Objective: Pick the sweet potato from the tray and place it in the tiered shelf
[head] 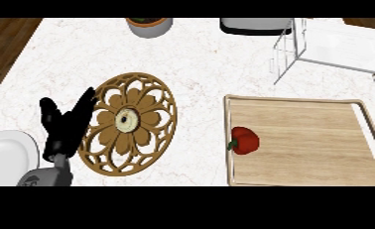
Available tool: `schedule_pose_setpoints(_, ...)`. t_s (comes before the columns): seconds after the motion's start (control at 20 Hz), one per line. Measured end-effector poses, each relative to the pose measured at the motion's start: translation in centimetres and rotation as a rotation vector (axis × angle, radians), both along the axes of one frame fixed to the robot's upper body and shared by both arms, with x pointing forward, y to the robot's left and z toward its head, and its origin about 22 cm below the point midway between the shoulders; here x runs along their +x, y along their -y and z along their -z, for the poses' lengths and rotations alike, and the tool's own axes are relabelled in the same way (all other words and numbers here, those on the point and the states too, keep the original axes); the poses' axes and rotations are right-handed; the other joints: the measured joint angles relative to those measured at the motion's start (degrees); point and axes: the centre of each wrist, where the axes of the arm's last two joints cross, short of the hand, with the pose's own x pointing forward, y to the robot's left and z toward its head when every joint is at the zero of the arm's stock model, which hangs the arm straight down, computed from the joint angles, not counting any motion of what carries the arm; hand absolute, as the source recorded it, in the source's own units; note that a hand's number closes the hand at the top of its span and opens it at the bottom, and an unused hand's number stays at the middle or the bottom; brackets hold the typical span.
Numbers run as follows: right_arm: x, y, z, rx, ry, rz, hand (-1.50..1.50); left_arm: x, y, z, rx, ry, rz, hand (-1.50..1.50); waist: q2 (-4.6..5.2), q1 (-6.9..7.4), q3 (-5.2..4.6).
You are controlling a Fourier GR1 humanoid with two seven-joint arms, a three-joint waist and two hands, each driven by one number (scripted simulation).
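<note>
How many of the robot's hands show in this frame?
1. The left hand shows at the lower left, open with fingers up, resting beside the round wooden trivet. The right hand is not in view; it may be below the picture's edge.

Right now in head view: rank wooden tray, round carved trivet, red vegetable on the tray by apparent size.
1. Wooden tray, largest
2. Round carved trivet
3. Red vegetable, by far the smallest

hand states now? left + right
Left hand: open, fingers straight and up, holding nothing, resting beside the round carved trivet.
Right hand: not in view.
</note>
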Motion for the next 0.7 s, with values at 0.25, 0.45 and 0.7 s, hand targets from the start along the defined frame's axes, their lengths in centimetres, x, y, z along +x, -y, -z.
schedule_pose_setpoints(0.25, 0.2, -0.1, -0.1, 0.068, 0.024, 0.031, -1.50, -0.3, -0.1, -0.1, 0.005, 0.003, -0.001, 0.00, -0.05, -0.10, -0.05)
schedule_pose_setpoints(0.45, 0.1, 0.6, -0.2, 0.205, 0.082, 0.065, -1.50, -0.1, -0.2, -0.2, -0.005, -0.006, 0.006, 0.00, 0.07, 0.02, -0.04)
schedule_pose_setpoints(0.7, -0.3, 1.3, -1.2, 0.392, 0.156, 0.050, -1.50, -0.1, -0.3, -0.4, -0.012, -0.015, -0.004, 0.00, -0.04, -0.20, -0.05)
